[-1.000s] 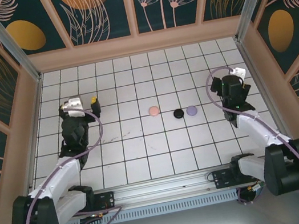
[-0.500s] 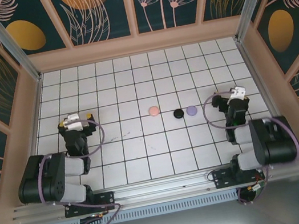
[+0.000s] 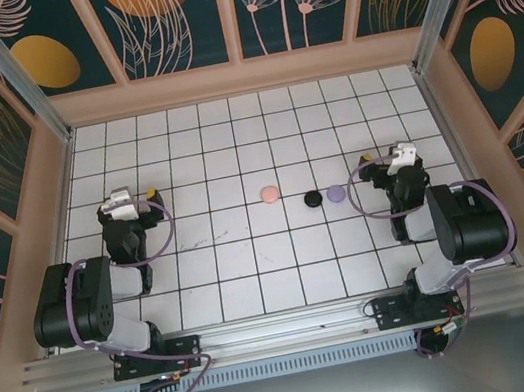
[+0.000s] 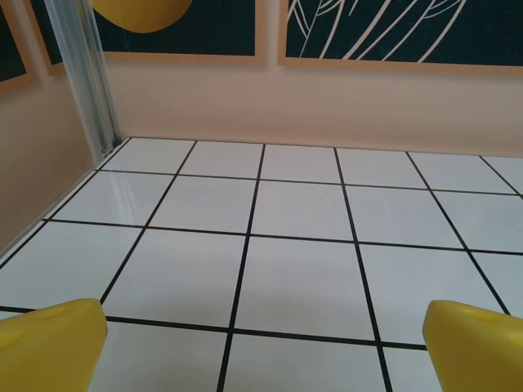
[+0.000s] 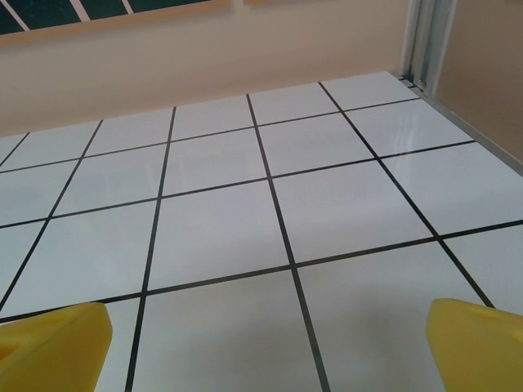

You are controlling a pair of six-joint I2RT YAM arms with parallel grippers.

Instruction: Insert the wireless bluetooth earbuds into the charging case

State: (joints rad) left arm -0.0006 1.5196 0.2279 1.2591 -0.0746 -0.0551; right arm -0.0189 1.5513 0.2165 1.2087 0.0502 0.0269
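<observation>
- Top view, worktop (image 3: 258,288): white tiles with black grid lines. It is walled at the left, far and right edges by peach panels with dark floral prints.
- Top view, pink case (image 3: 269,195): round disc lying flat near the middle of the worktop, the leftmost of a row of three.
- Top view, black case (image 3: 312,199): round disc to the right of the pink case, with a gap between them.
- Top view, lavender case (image 3: 336,193): round disc just beside the black case on its right.
- Top view, earbuds: too small to make out. Whether any sit in the cases cannot be told.
- Top view, left gripper (image 3: 127,201): toward the left edge, well apart from the cases, with its arm folded back to the near edge.
- Top view, right gripper (image 3: 394,160): toward the right edge, near the lavender case but not touching it.
- Left wrist view, left gripper (image 4: 261,359): yellow fingers (image 4: 51,347) spread wide at the bottom corners, with bare tile between them. It faces the far left corner, where a metal post (image 4: 82,73) stands.
- Right wrist view, right gripper (image 5: 265,347): yellow fingers (image 5: 478,343) spread wide, with bare tile between them. It faces the far right corner, where a second post (image 5: 421,41) stands.
</observation>
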